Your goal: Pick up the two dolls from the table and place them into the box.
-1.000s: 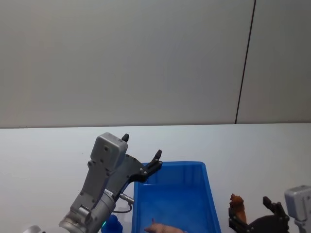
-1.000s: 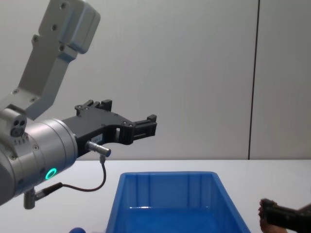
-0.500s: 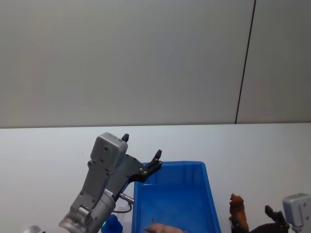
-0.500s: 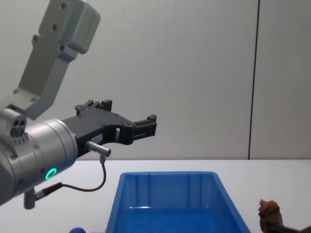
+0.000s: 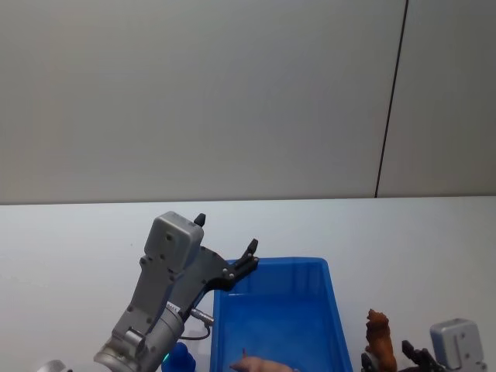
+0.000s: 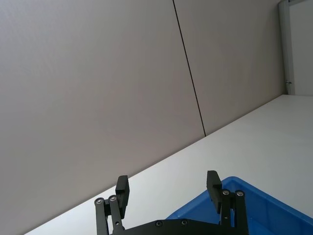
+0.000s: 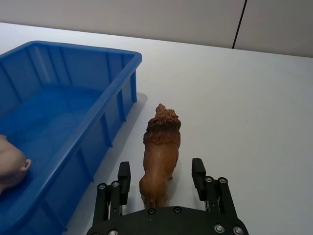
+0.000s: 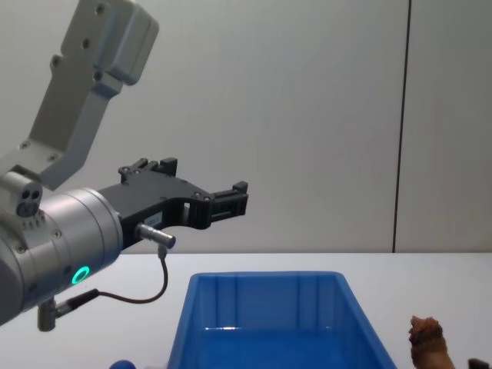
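The brown doll stands upright on the white table. It is just beside the right wall of the blue box but does not touch it. The right gripper is low down behind the doll, with its two fingers wide apart. The doll's back end is between the fingers. There is a little gap on each side, so they are not squeezing it. The doll's head points away from the gripper. The right wrist view shows those gaps up close. The head view shows the doll from farther off, low on the right, with the gripper just beside it. The head view also shows the blue doll on the table just left of the box. It is under the left arm and partly hidden. The left gripper is up in the air over the far left corner of the box. Its fingers are apart and hold nothing, as the left wrist view shows. A pink thing lies inside the box at the near end, and I cannot tell what it is.
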